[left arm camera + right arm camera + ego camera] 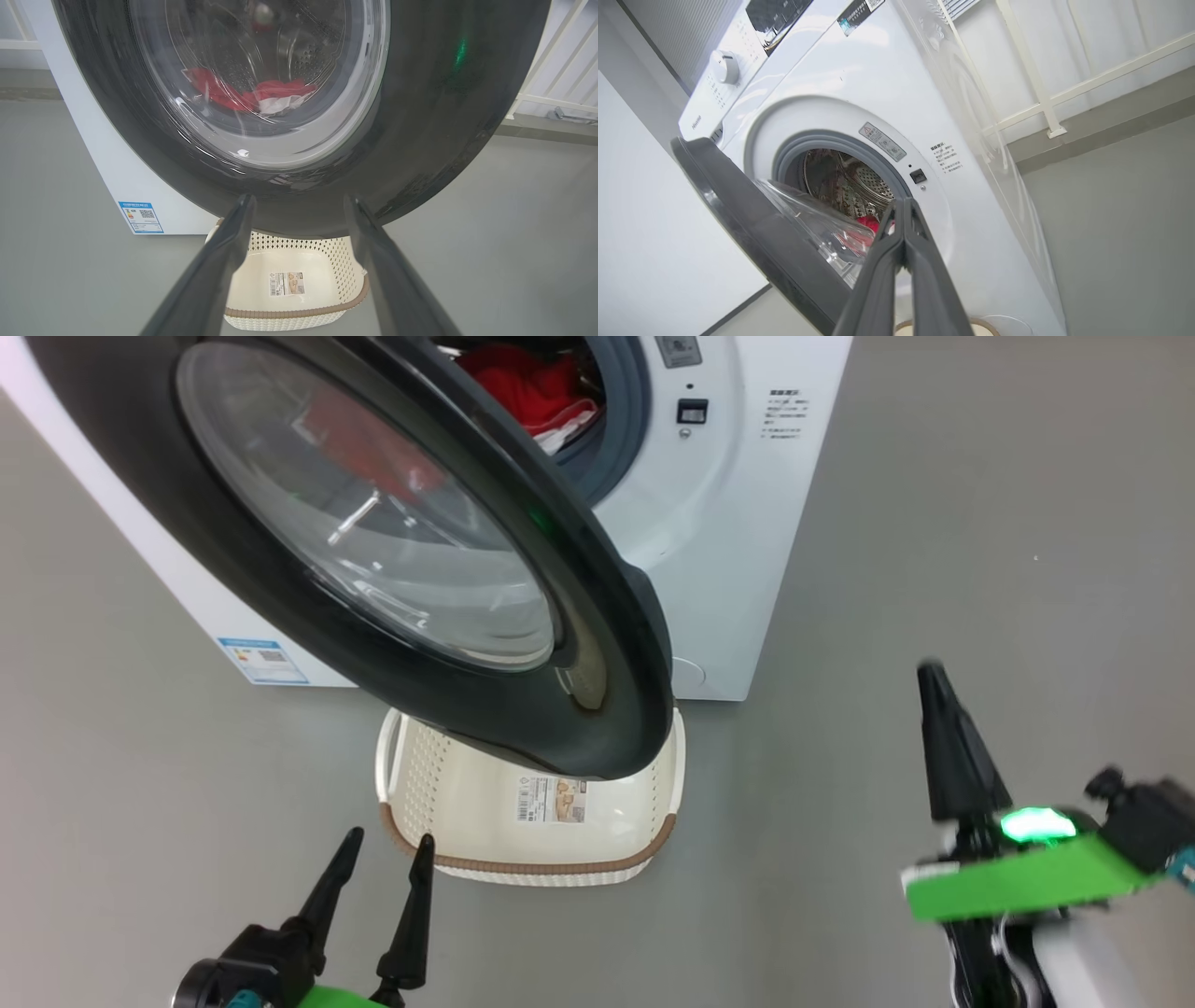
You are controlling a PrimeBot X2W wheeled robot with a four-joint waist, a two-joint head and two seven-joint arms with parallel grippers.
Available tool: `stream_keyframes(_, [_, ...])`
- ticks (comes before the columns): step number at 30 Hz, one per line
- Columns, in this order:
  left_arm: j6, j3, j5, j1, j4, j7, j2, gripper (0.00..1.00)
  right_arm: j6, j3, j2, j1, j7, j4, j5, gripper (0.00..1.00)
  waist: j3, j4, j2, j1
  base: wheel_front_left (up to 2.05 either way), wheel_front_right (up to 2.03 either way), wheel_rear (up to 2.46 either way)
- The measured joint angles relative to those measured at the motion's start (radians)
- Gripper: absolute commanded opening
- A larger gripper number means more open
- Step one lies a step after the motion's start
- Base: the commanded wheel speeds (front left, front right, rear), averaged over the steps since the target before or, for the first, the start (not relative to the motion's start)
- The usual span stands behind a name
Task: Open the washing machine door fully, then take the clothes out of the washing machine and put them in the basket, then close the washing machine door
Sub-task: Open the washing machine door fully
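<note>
Black and tapered, the two fingers of the left gripper [390, 838] stood spread apart with nothing between them, their tips just beside the brown woven-look rim of the basket [532, 870], a cream perforated plastic tub with a paper label inside. Above it hung the door [611, 644], partly open, its wide glossy black rim and bulging clear glass swung out over the far half of the basket. The right gripper [903, 203] had its fingers pressed together on nothing, well apart from the basket and pointing toward the round opening. Past them, the clothes [523, 383], crumpled red cloth with a bit of white, lay inside the perforated steel drum [840, 179], ringed by a grey-blue rubber seal [621, 425]. The washing machine [728, 569] was a smooth white box on a plain grey floor [980, 523].
</note>
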Motion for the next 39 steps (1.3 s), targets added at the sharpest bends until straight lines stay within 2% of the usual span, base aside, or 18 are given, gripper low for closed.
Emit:
stream_keyframes(9, [0.000, -0.022, -0.005, -0.003, 0.003, 0.000, 0.000, 1.00, 0.000, 0.105, -0.020, -0.165, 0.000, 0.013, 0.367, 0.00, 0.008, 0.036, 0.0000, 0.0000, 0.00, 0.00, 0.00])
stream_keyframes(14, [0.000, -0.038, -0.013, -0.008, 0.004, 0.000, 0.000, 1.00, 0.000, 0.217, -0.089, -0.259, 0.006, 0.055, 0.624, 0.00, 0.024, 0.057, 0.0000, 0.0000, 0.00, 0.00, 0.00])
stream_keyframes(18, [0.000, -0.045, -0.023, -0.016, 0.004, 0.000, 0.000, 1.00, 0.000, 0.245, -0.121, -0.308, 0.057, 0.069, 0.750, 0.00, 0.035, 0.070, 0.0000, 0.0000, 0.00, 0.00, 0.00])
stream_keyframes(20, [0.000, -0.051, -0.031, -0.026, 0.004, 0.000, 0.000, 1.00, 0.000, 0.264, -0.143, -0.342, 0.144, 0.093, 0.833, 0.00, 0.044, 0.080, 0.0000, 0.0000, 0.00, 0.00, 0.00])
stream_keyframes(21, [0.000, -0.051, -0.031, -0.026, 0.004, 0.000, 0.000, 1.00, 0.000, 0.264, -0.143, -0.342, 0.144, 0.093, 0.833, 0.00, 0.044, 0.080, 0.0000, 0.0000, 0.00, 0.00, 0.00])
stream_keyframes(29, [0.000, -0.068, -0.039, -0.032, 0.005, 0.000, 0.000, 1.00, 0.000, 0.277, -0.172, -0.392, 0.371, 0.177, 0.928, 0.00, 0.073, 0.101, 0.0000, 0.0000, 0.00, 0.00, 0.00])
stream_keyframes(39, [0.000, -0.077, -0.054, -0.050, 0.011, 0.000, 0.000, 1.00, -0.001, 0.242, -0.151, -0.404, 0.594, 0.215, 0.986, 0.00, 0.083, 0.126, 0.0000, 0.0000, 0.00, 0.00, 0.00])
